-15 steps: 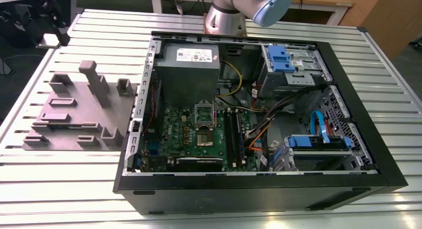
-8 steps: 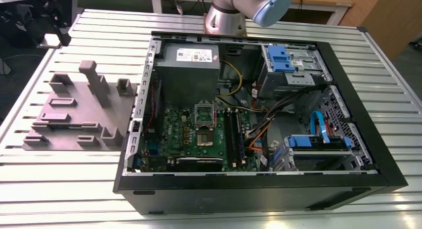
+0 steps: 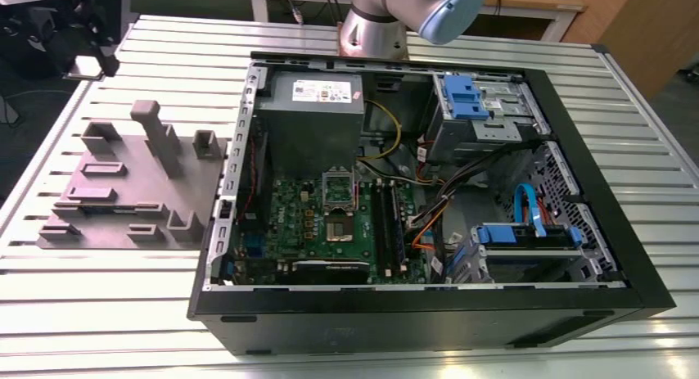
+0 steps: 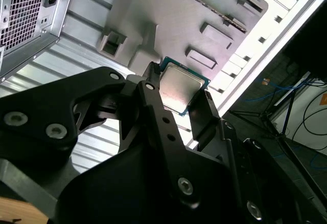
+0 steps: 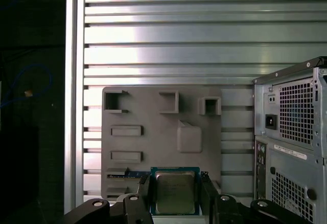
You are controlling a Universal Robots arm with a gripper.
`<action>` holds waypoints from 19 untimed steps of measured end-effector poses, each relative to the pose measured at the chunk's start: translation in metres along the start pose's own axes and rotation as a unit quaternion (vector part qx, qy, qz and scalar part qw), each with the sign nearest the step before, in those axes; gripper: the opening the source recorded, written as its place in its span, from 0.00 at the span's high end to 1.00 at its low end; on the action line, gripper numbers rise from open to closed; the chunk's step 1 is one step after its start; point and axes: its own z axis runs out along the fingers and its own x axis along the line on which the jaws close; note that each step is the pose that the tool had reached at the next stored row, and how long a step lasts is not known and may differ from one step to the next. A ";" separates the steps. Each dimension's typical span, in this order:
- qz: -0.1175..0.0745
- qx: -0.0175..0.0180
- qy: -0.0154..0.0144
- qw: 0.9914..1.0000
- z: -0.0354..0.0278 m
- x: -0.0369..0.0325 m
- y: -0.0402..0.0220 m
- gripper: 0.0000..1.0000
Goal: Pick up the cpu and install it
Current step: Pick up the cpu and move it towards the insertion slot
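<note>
A table (image 3: 110,297) of ribbed metal slats carries everything. The largest thing on it is an open computer case (image 3: 437,334), lying on its side with its green board (image 3: 322,223) facing up. In the first wrist view one rear corner of the case (image 5: 291,147) stands off to one side of the fingers. Beside the case lies a grey tray (image 3: 120,191) of moulded holders. In both wrist views this tray (image 5: 163,132) sits well beyond the fingertips, so the fingers appear to hang high above it.

The black fingers (image 5: 207,198) are clamped on the cpu (image 5: 175,193), one finger pressing on each of two opposite edges. The second wrist view shows the same grip. There the chip (image 4: 180,88) sits tilted between the finger (image 4: 156,106) on one side and its partner on the other, with its shiny metal top facing the camera.

The cpu looks light, stiff and flat, so weight is no worry. Its smooth edges are probably slippery under hard pads. Its underside is likely delicate and best left untouched. Holding it by the edges of the green rim, as here, seems the right place. It would need a firm but not crushing squeeze, and should be kept level.
</note>
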 end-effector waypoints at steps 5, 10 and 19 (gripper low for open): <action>0.000 0.000 0.000 1.000 0.0000 -0.0011 0.0000 0.53; 0.000 0.000 0.000 1.000 -0.0001 -0.0022 0.0000 0.53; 0.000 0.000 0.000 1.000 -0.0001 -0.0044 0.0001 0.53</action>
